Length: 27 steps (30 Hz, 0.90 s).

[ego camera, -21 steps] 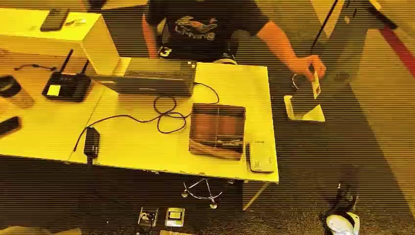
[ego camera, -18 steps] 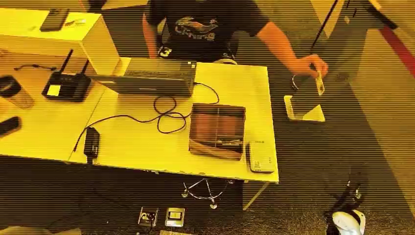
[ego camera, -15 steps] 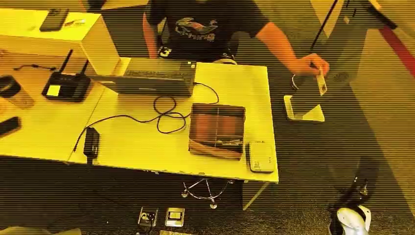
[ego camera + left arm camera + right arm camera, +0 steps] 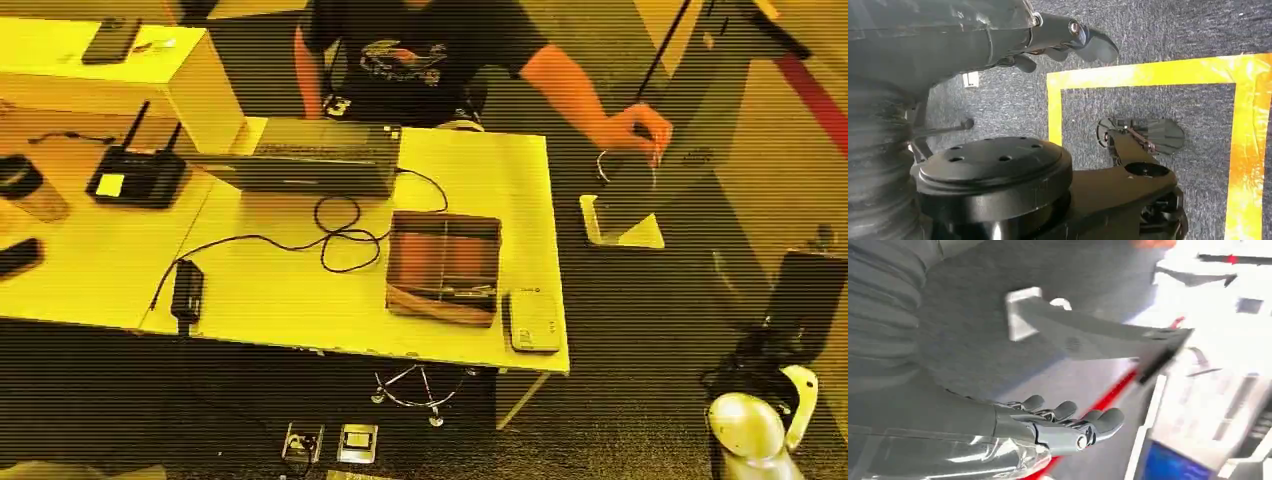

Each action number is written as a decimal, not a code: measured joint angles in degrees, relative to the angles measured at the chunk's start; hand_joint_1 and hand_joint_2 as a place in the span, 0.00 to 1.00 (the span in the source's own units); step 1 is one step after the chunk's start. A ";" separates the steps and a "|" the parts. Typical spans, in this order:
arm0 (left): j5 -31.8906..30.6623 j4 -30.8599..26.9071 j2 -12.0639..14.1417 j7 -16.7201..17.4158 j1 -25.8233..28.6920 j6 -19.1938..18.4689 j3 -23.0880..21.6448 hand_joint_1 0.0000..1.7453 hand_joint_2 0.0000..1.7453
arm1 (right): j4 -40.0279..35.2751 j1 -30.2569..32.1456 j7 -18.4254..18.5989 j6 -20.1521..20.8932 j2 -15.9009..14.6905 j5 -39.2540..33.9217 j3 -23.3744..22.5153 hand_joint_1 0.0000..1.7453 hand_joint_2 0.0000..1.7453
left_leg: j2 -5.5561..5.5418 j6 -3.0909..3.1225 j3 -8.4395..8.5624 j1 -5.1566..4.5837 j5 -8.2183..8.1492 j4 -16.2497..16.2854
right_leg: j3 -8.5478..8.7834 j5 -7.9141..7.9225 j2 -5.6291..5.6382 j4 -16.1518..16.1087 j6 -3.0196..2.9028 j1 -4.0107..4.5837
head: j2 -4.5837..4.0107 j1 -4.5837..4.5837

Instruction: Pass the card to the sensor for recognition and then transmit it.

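Observation:
A person's hand [image 4: 637, 130] is held in the air near a slanted grey stand [image 4: 640, 190] just right of the table. A card in its fingers is too small to make out. The white card sensor [image 4: 533, 320] lies at the table's front right corner beside a brown box [image 4: 445, 265]. My right hand [image 4: 800, 298] is raised at the lower right, well short of the stand. Its fingers [image 4: 1068, 421] are stretched out and hold nothing; the stand [image 4: 1098, 337] is ahead of them. My left hand [image 4: 1068, 40] hangs over the floor, fingers loose and empty.
A laptop [image 4: 310, 155], a coiled black cable [image 4: 335, 235], a power brick [image 4: 186, 290] and a router [image 4: 137, 178] lie on the yellow table [image 4: 280, 300]. The seated person [image 4: 420, 50] is behind it. Yellow floor tape [image 4: 1148, 75] runs under my left side.
My right arm has swung up from the bottom right corner, and its hand now sits higher and further right. The person's hand with the card has shifted slightly.

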 joint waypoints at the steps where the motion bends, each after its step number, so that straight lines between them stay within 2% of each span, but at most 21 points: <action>1: -0.11 0.00 -0.09 0.00 -0.04 -0.11 -0.02 0.00 1.00 | -1.20 -0.46 0.46 0.50 -0.09 1.57 0.70 0.00 1.00 | 0.00 0.00 0.00 0.00 0.00 0.00 | 0.00 0.00 0.00 0.02 0.00 0.00 | 0.00 0.02; 8: -0.63 0.00 -0.35 0.11 -0.34 -0.28 -0.50 0.00 1.00 | -7.62 -5.26 3.06 4.76 0.02 15.74 8.52 0.00 1.00 | -0.02 -0.10 -0.01 0.00 0.07 0.00 | -0.03 0.00 -0.01 0.10 -0.01 0.00 | 0.00 0.00; 18: -1.68 0.00 -0.57 0.92 -0.87 -0.54 -1.55 0.00 1.00 | -9.04 -11.14 5.27 9.16 1.55 34.20 20.67 0.00 1.00 | -0.08 -0.14 -0.01 0.00 0.10 0.00 | -0.06 -0.01 -0.05 0.16 -0.02 0.00 | 0.00 0.00; 23: -2.12 0.00 -0.55 1.55 -1.29 -1.01 -1.90 0.00 1.00 | -9.06 -13.00 5.40 10.95 3.17 37.63 25.87 0.00 1.00 | -0.10 -0.16 -0.02 0.00 0.11 0.00 | -0.07 -0.02 -0.06 0.18 -0.03 0.00 | 0.00 0.00; 27: -2.29 0.00 -0.52 1.60 -1.61 -1.07 -2.41 0.00 1.00 | -8.39 -14.82 5.73 12.94 4.33 36.56 29.40 0.00 1.00 | -0.11 -0.16 -0.02 0.00 0.11 0.00 | -0.10 -0.02 -0.04 0.18 -0.03 0.00 | 0.00 0.02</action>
